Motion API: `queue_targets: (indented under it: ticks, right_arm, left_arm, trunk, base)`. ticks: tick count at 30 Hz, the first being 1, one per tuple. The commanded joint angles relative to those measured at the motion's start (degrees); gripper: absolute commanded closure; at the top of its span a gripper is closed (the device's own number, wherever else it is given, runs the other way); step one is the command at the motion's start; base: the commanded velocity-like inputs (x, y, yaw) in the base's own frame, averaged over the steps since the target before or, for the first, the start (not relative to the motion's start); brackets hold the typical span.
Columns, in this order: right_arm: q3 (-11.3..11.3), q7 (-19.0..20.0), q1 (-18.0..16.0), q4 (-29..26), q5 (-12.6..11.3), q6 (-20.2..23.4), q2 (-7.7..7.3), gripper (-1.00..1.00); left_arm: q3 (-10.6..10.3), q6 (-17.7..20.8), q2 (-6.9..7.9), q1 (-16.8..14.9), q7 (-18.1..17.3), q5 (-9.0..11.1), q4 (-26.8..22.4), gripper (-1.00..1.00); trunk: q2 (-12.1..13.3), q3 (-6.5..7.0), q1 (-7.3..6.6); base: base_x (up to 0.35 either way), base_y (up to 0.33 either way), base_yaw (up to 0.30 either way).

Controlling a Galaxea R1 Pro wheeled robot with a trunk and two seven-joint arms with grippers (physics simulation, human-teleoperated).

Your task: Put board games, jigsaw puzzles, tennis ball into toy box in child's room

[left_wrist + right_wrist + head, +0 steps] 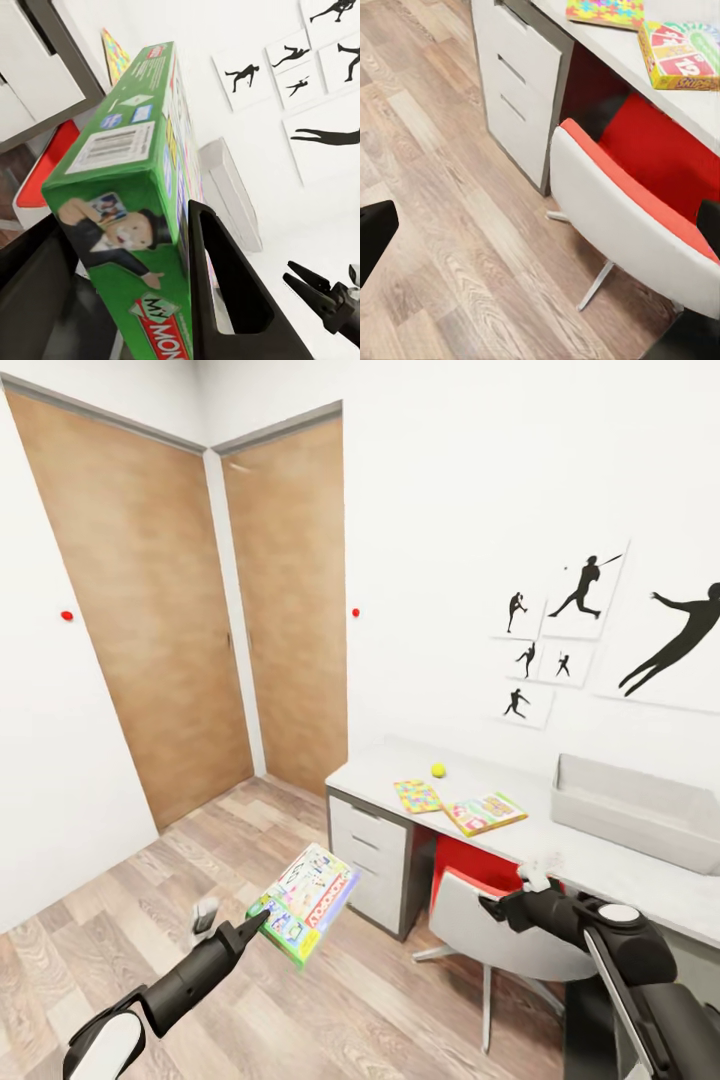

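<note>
Left tool (252, 926) clamps green Monopoly board-game box (305, 901) in the air, near white table (600, 870). Right tool (497, 905) state unclear. Grey toy box (640, 807) awaits; yellow tennis ball (438, 769), colourful jigsaw puzzle (417, 795), second game box (484, 812) not yet stowed.

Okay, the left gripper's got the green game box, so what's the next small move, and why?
Probably carry it on toward the table and the toy box. The left gripper is shut on the board game out over the floor, short of the table, and the toy box sits at the table's far end, past the chair.
</note>
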Motion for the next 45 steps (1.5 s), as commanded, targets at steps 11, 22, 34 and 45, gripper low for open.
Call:
queue_targets:
  ticks: [11,22,34,45]
  right_arm:
    - [-15.3,18.7,-1.4,-0.1,0.6,-4.0,-1.11,-1.0]
    - [-18.6,22.2,-1.9,-0.1,0.6,-5.0,-1.57,-1.0]
    - [-18.7,22.4,-1.9,-0.1,0.6,-5.0,-1.72,-1.0]
    - [-26.2,23.3,-3.3,-0.1,0.5,-4.6,-6.04,-1.0]
  left_arm:
    - [-1.2,0.2,-0.04,0.0,-0.1,0.7,-3.5,1.0]
    - [-2.8,0.2,-0.04,0.0,-0.2,0.7,-5.0,1.0]
    - [-3.7,0.2,0.0,0.0,-0.1,0.7,-5.3,1.0]
    - [-3.6,6.7,-4.03,-7.8,5.5,1.5,-10.1,1.0]
  trunk:
    - [-0.1,-0.1,0.07]
    - [-0.1,-0.1,0.07]
    - [-0.1,-0.1,0.07]
    - [-0.1,-0.1,0.07]
  base:
    - [0.343,0.001,0.0]
    - [0.329,0.121,0.0]
    - [0.245,0.199,-0.068]
    - [0.021,0.019,-0.277]
